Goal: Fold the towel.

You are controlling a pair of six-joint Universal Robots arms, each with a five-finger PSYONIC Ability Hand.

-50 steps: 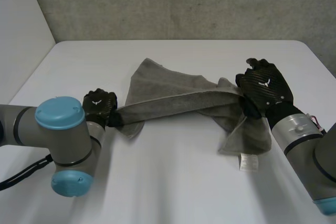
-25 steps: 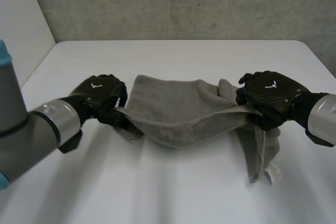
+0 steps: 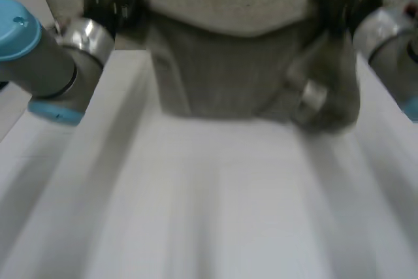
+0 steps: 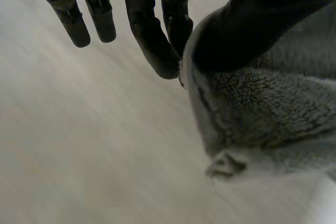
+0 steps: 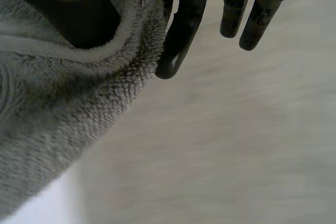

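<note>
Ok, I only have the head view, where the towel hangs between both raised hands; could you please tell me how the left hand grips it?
Observer: The left hand pinches the towel at its edge, between thumb and fingertip.
Operator: And its other fingers?
Observer: They point out straight, clear of the cloth.
Operator: Is the right hand the same?
Observer: Yes. The right hand pinches a rolled-over edge between its thumb and a finger, with the rest of its fingers free.
</note>
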